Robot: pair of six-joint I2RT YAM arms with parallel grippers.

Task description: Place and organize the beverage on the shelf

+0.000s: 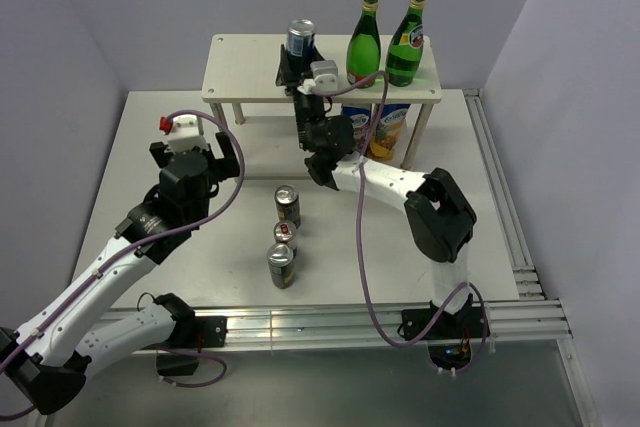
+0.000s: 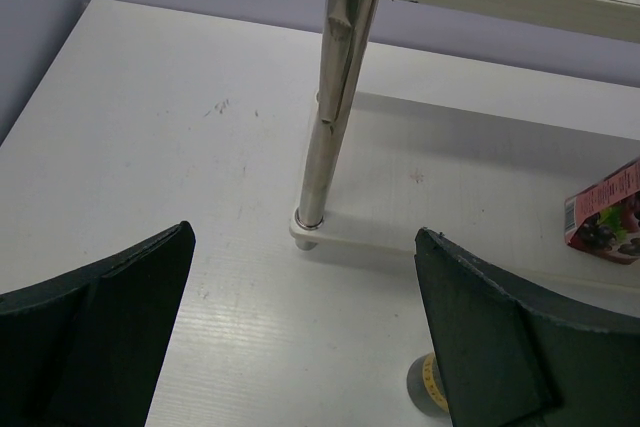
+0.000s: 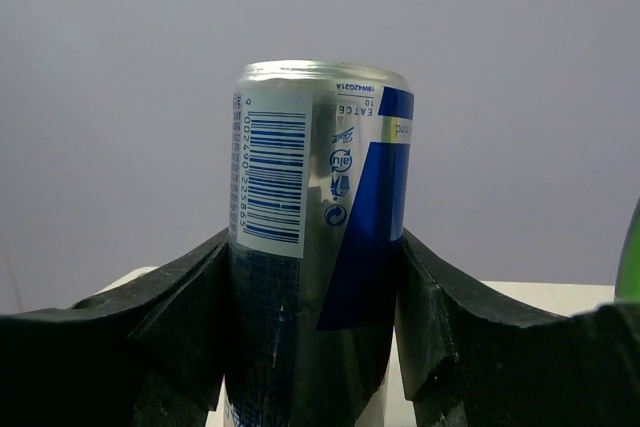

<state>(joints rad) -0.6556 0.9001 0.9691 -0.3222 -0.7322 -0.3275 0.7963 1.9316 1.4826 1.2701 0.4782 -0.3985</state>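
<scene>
The shelf stands at the back of the table. Two green bottles with gold caps stand on the right of its top board. My right gripper is shut on a silver-blue can at the top board, left of the bottles. In the right wrist view the can sits upright between both fingers. Three more cans stand in a row on the table in front of the shelf. My left gripper is open and empty, left of them.
Two juice cartons stand on the lower board under the bottles. The left wrist view shows a shelf leg, the lower board, a carton and a can top by the right finger. Walls close in left, right and behind.
</scene>
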